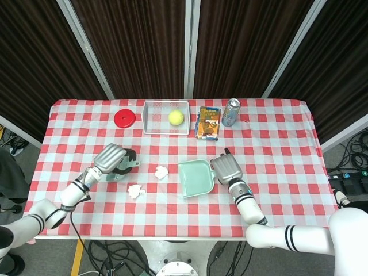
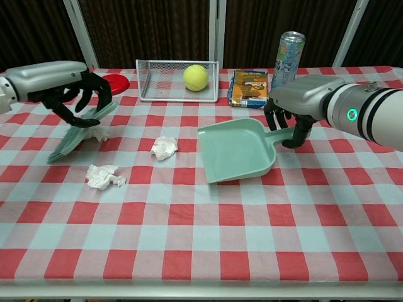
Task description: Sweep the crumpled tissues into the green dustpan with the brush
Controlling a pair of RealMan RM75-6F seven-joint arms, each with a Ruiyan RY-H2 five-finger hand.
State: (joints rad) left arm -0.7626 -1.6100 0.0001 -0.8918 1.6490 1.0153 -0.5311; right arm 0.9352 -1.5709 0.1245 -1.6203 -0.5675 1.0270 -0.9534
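Note:
My left hand [image 2: 63,82] grips the pale green brush [image 2: 79,133], whose bristle end hangs down to the cloth by the leftmost crumpled tissue [image 2: 99,133]. The brush partly covers that tissue. A second tissue [image 2: 164,148] lies mid-table and a third [image 2: 104,176] lies nearer the front. In the head view the left hand [image 1: 113,158] hides the first tissue, while the other two tissues [image 1: 161,171] [image 1: 135,191] show. My right hand [image 2: 302,104] holds the handle of the green dustpan [image 2: 236,151], whose mouth faces left and front. The dustpan [image 1: 196,178] is empty.
Along the far side stand a red disc [image 1: 125,118], a wire basket [image 1: 165,102] with a tennis ball [image 1: 176,117], a snack box [image 1: 209,122] and a drink can [image 1: 231,111]. The red-checked cloth runs to the table's front edge.

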